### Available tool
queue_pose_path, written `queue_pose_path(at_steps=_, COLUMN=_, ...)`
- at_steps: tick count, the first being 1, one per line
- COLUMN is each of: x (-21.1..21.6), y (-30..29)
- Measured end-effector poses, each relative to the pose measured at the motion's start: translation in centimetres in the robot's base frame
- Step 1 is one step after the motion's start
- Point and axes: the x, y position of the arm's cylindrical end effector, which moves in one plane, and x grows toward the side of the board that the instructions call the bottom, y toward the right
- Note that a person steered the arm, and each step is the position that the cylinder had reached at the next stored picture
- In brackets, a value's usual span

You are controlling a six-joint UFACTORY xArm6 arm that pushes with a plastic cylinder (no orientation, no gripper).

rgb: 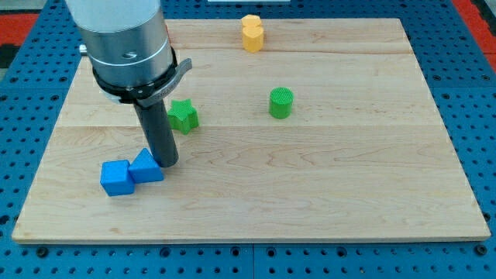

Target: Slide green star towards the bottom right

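A pale wooden table [349,186] made of long planks fills most of the view. Beneath and around it lies a blue perforated base [31,116] dotted with regular holes. At the top corners, red patches [23,19] show. Lighting is even and soft.
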Motion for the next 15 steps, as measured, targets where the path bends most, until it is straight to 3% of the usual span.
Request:
queue_pose_path(at_steps=2, x=1.0, y=-0.1)
queue_pose_path(at_steps=3, x=-0.4, y=0.3)
queue_pose_path(at_steps=5, x=-8.2, y=-3.2)
queue_pose_path(at_steps=6, x=-9.5, y=-4.6)
queue_pose_path(at_steps=9, x=-6.1, y=3.3)
queue_pose_path(at_steps=12, x=-6.5, y=10.7)
queue_pose_path(at_steps=14, x=-2.3, y=15.6)
queue_pose_path(at_steps=15, x=-2.3, y=17.8)
